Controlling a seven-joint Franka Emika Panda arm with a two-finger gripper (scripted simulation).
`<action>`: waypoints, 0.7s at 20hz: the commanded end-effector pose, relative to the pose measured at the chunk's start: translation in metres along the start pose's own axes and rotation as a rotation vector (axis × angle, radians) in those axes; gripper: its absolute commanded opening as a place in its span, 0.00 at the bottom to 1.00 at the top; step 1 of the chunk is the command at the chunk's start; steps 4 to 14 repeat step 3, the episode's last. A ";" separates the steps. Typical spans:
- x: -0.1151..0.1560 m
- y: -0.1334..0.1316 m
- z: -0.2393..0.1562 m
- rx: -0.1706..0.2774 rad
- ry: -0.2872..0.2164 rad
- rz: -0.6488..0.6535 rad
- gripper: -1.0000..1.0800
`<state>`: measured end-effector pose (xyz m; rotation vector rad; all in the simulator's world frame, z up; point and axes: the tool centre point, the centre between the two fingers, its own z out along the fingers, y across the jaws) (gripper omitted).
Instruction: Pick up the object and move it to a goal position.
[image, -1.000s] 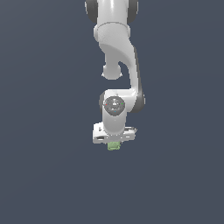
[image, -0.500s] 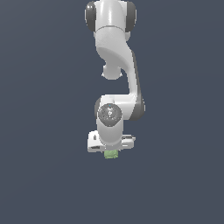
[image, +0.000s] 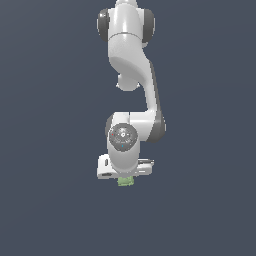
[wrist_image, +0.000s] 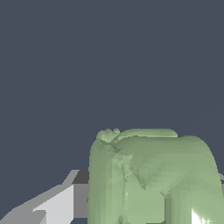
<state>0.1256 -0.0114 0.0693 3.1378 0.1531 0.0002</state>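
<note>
Plain dark backdrop; lumpy, near-cubic object (image: 125, 181) between fingers (wrist_image: 52, 205), no clear long axis.

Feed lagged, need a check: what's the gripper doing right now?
Gripper: closed on the small pale green lumpy block.

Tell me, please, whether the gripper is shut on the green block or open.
Shut on it, apparently: the green block sits directly under the gripper, and in the wrist view a finger lies against its side.
</note>
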 end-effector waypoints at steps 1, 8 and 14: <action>0.002 0.001 -0.001 0.000 0.000 0.000 0.00; 0.003 0.001 -0.001 0.000 0.000 0.000 0.00; 0.003 0.001 -0.001 0.000 0.000 0.000 0.00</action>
